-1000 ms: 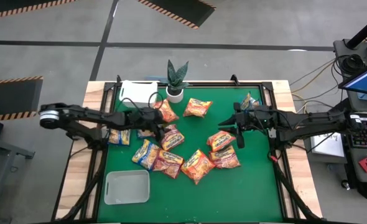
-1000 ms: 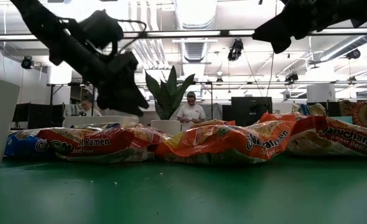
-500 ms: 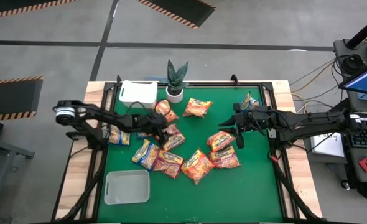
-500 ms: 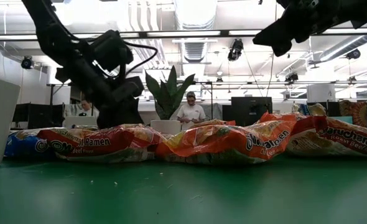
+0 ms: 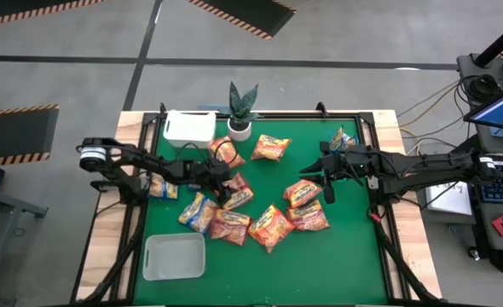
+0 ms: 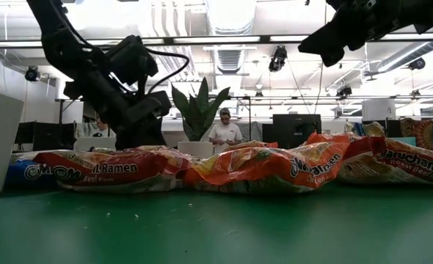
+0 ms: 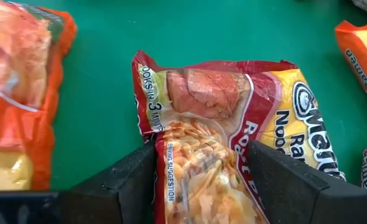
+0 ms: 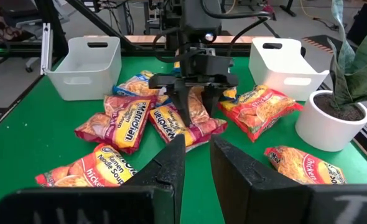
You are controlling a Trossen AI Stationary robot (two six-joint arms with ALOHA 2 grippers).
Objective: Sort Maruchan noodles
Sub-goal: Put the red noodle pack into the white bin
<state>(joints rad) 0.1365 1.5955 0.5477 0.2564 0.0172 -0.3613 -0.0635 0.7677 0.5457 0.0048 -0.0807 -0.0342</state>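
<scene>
Several Maruchan noodle packets (image 5: 251,205) in orange, red and blue-and-yellow lie scattered flat on the green mat (image 5: 345,256). My left gripper (image 5: 224,186) is low over the pile, open and pointing slantwise down. In the left wrist view its two fingers (image 7: 134,180) stand on either side of a red packet (image 7: 214,124) that lies flat on the mat. I cannot tell whether they touch it. My right gripper (image 5: 326,181) hangs well above the mat at the right, over an orange packet (image 5: 303,193). Its fingers (image 8: 171,162) have only a narrow gap with nothing between them.
One white tray (image 5: 189,126) stands at the far left of the mat and another (image 5: 175,256) at the near left. A potted plant (image 5: 241,107) stands at the far edge beside the far tray. A person (image 6: 224,132) stands in the room beyond the table.
My left gripper has come down toward the table's near edge, tipping further down, and now stands over the red packet with its fingers astride it. It has stayed open. A red packet at the pile's left has slid a little toward the table's left.
</scene>
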